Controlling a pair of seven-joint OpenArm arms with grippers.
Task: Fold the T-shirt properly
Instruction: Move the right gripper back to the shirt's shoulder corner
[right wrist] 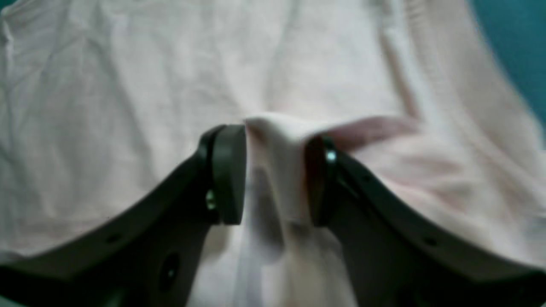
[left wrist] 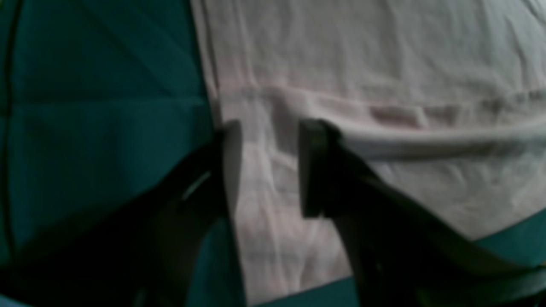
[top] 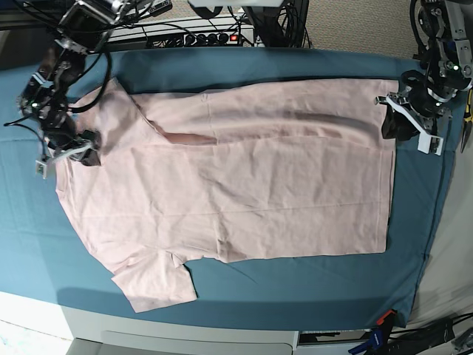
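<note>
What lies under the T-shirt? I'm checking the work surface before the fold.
The teal table cloth shows around every edge of the T-shirt, so it evidently runs beneath it. Whatever else might lie under the shirt's middle is covered and cannot be seen.

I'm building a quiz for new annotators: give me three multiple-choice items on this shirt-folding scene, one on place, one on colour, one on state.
1. Where is the left end effector?
A. at the shirt's hem corner
B. on the near sleeve
C. off the table

2. What colour is the table cloth?
A. grey
B. teal
C. red

3. How does the T-shirt lie?
A. rolled up
B. folded into a small square
C. spread mostly flat

Answers: 1 A, in the base view it sits at the far hem corner; 2 B, teal surrounds the shirt; 3 C, body and near sleeve lie spread out, while the right end effector is open around a ridge of cloth.
</note>
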